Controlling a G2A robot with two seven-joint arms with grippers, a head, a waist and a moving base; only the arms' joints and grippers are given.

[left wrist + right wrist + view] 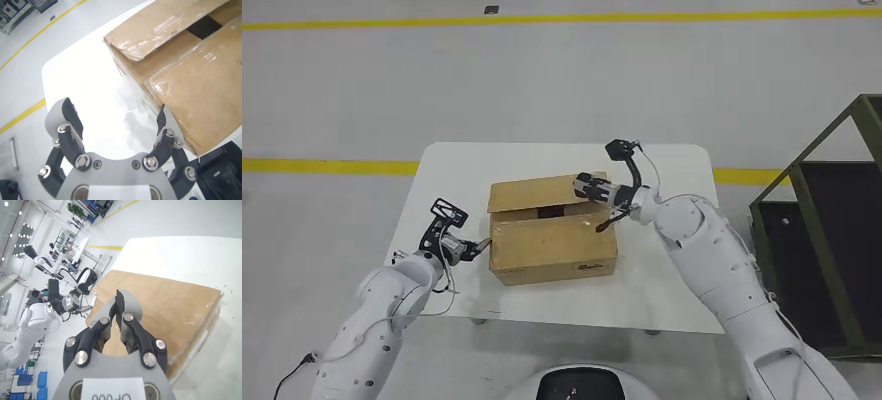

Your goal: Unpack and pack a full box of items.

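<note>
A taped brown cardboard box [552,248] stands in the middle of the white table [667,170]. Its two top flaps lie almost flat, with a dark gap [558,212] between them. My left gripper [470,248] is open just off the box's left side; in the left wrist view the left gripper [115,111] hovers over bare table [85,75], one fingertip [161,115] close to the box's near flap [198,91]. My right gripper [588,187] is shut over the right end of the far flap [535,192]. In the right wrist view the right gripper [117,306] shows nothing between its fingers above that flap [170,306].
A dark green metal rack [832,200] stands on the floor to the right of the table. Bare table surface lies left, right and behind the box. Yellow lines [322,167] mark the floor beyond the table.
</note>
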